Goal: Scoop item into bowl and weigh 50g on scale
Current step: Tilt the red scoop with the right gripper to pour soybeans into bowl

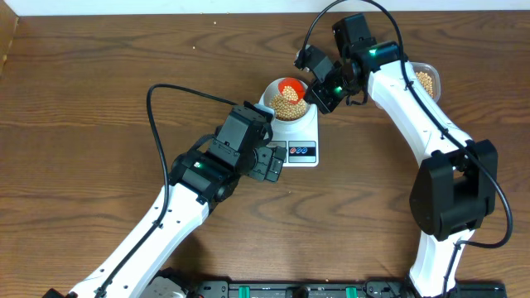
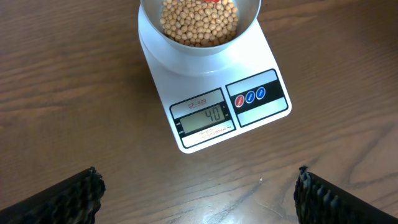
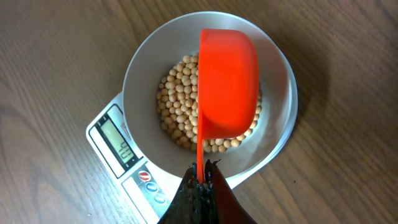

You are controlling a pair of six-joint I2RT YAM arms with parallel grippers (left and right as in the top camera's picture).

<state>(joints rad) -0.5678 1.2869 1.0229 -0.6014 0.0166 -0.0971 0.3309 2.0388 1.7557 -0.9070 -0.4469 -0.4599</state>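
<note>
1. Your right gripper [image 3: 200, 186] is clenched on the thin handle of the orange scoop [image 3: 227, 81] and holds it directly above the scale [image 2: 261, 102], inside the rim of the bowl [image 3: 140, 68]. The scoop's smooth back faces the wrist camera, but its mouth is turned up, with beans lying in it. It looks held ready to pour, placed so the beans drop into the bowl and not onto the desk [image 2: 74, 93].
2. The bowl sits on the scale's round platform and leaves the display and the buttons uncovered, so the weight registers and stays readable.
3. The beans [image 2: 199, 22] lie piled in the bottom of the bowl on the scale. More of them wait in the clear tub [image 1: 426, 80], well apart from the scale on the right arm's side, where that arm can likely reach for a refill.
4. Your left gripper [image 2: 199, 196] is released, jaws spread wide and holding nothing, above the desk just beside the scale's display end. Its camera frames the display squarely, so it seems parked there to read the number rather than to handle anything.
5. The display reads 40 — short of the target. You probably need only a small further portion, so tip it in gently — a full scoop could overshoot, and taking beans back out would be fiddly.
</note>
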